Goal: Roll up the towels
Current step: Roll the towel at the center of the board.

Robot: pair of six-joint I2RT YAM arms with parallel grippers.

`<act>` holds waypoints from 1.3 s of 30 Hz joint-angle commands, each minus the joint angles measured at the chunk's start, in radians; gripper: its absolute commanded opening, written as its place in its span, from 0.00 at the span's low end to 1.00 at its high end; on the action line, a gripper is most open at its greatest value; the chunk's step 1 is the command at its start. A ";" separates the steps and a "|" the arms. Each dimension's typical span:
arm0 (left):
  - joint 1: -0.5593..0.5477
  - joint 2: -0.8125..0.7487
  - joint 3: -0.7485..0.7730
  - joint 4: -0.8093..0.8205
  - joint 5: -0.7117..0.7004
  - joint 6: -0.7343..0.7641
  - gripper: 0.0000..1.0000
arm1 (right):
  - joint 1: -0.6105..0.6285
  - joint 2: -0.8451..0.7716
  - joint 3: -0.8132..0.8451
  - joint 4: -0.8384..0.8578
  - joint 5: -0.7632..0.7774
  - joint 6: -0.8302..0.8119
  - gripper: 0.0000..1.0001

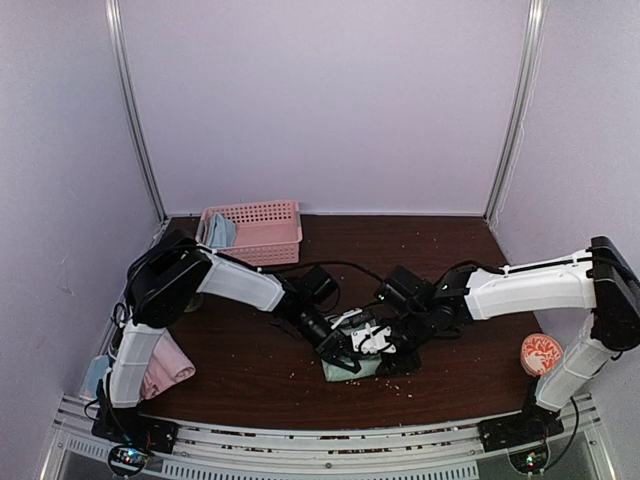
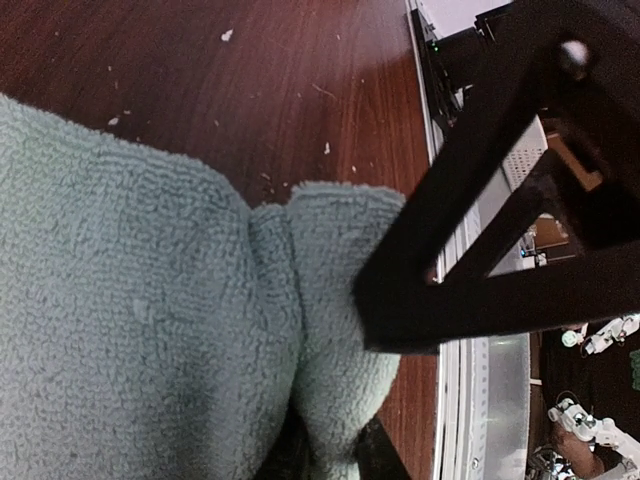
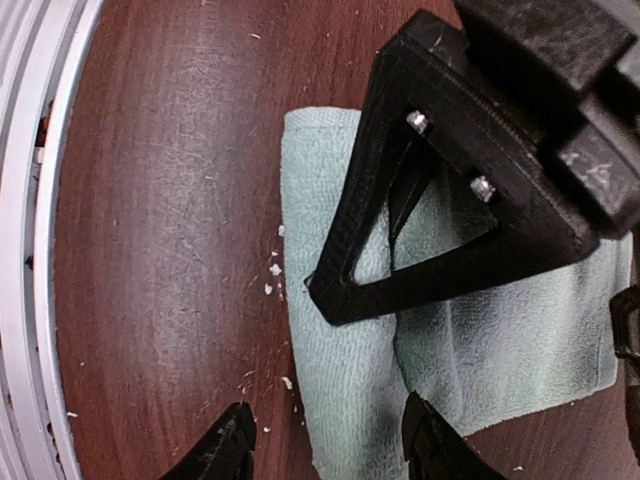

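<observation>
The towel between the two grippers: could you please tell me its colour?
The towel is plain pale sage green; the right wrist view shows it best.

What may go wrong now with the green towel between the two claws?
The left claw pinches only a small fold of the green towel, so it may slip out. The open right claw sits very close to it; the two might collide. Crumbs beside the towel could get rolled in.

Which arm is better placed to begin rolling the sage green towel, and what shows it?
Right, probably. The left claw seems pinched on a fold of the sage green towel, but it is starting to open. The right claw stands open astride the towel's edge, closing to grip it.
</observation>
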 commanded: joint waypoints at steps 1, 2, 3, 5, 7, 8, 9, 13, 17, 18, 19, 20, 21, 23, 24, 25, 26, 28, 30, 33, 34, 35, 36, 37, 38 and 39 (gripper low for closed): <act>0.006 0.027 -0.062 -0.026 -0.130 -0.032 0.14 | 0.016 0.044 -0.020 0.115 0.054 0.040 0.51; 0.006 0.024 -0.064 -0.019 -0.128 -0.033 0.14 | 0.019 0.054 -0.023 0.124 0.055 0.042 0.51; 0.006 0.022 -0.065 -0.014 -0.128 -0.035 0.14 | 0.019 0.068 -0.025 0.130 0.056 0.042 0.50; 0.007 0.018 -0.068 -0.006 -0.133 -0.039 0.14 | 0.021 0.092 -0.023 0.129 0.055 0.037 0.44; 0.007 0.011 -0.073 0.003 -0.144 -0.043 0.16 | 0.022 0.114 -0.017 0.114 0.041 0.027 0.33; 0.008 -0.001 -0.079 0.011 -0.158 -0.046 0.19 | 0.021 0.120 -0.014 0.107 0.032 0.020 0.27; 0.008 -0.018 -0.088 0.023 -0.176 -0.048 0.23 | 0.022 0.125 -0.011 0.096 0.016 0.011 0.21; 0.015 -0.123 -0.160 0.137 -0.246 -0.064 0.35 | 0.020 0.148 0.012 0.025 -0.052 -0.021 0.08; 0.046 -0.267 -0.267 0.277 -0.293 -0.119 0.39 | 0.008 0.177 0.057 -0.100 -0.170 -0.063 0.07; 0.055 -0.302 -0.294 0.302 -0.317 -0.131 0.40 | 0.004 0.191 0.078 -0.138 -0.199 -0.082 0.07; 0.064 -0.339 -0.317 0.320 -0.352 -0.142 0.41 | -0.003 0.208 0.097 -0.176 -0.228 -0.106 0.07; 0.073 -0.374 -0.341 0.337 -0.389 -0.152 0.42 | -0.009 0.227 0.120 -0.216 -0.251 -0.124 0.08; 0.081 -0.406 -0.364 0.349 -0.427 -0.160 0.43 | -0.018 0.257 0.146 -0.252 -0.276 -0.136 0.07; 0.095 -0.472 -0.404 0.360 -0.529 -0.176 0.43 | -0.034 0.306 0.199 -0.319 -0.319 -0.151 0.07; 0.098 -0.510 -0.422 0.364 -0.578 -0.178 0.44 | -0.043 0.336 0.231 -0.352 -0.343 -0.157 0.08; 0.099 -0.543 -0.445 0.367 -0.629 -0.175 0.44 | -0.056 0.369 0.266 -0.392 -0.364 -0.163 0.08; 0.098 -0.584 -0.466 0.371 -0.671 -0.168 0.44 | -0.068 0.404 0.302 -0.429 -0.389 -0.171 0.08; 0.098 -0.685 -0.526 0.393 -0.747 -0.154 0.44 | -0.097 0.479 0.378 -0.497 -0.431 -0.183 0.09; 0.097 -0.778 -0.591 0.446 -0.788 -0.135 0.44 | -0.121 0.562 0.469 -0.556 -0.467 -0.188 0.09; 0.057 -0.912 -0.687 0.553 -0.801 -0.052 0.45 | -0.149 0.705 0.616 -0.663 -0.501 -0.198 0.09; 0.031 -0.944 -0.706 0.572 -0.806 -0.002 0.46 | -0.157 0.754 0.664 -0.715 -0.515 -0.203 0.09; 0.002 -0.961 -0.709 0.569 -0.812 0.045 0.47 | -0.165 0.797 0.708 -0.745 -0.531 -0.213 0.09; -0.025 -0.963 -0.698 0.545 -0.814 0.086 0.47 | -0.171 0.833 0.746 -0.795 -0.546 -0.228 0.09; -0.049 -0.952 -0.679 0.507 -0.807 0.125 0.47 | -0.176 0.858 0.768 -0.807 -0.555 -0.229 0.09; -0.074 -0.933 -0.653 0.459 -0.797 0.158 0.47 | -0.178 0.871 0.776 -0.808 -0.557 -0.222 0.09; -0.099 -0.904 -0.629 0.393 -0.795 0.191 0.47 | -0.178 0.878 0.778 -0.808 -0.553 -0.222 0.09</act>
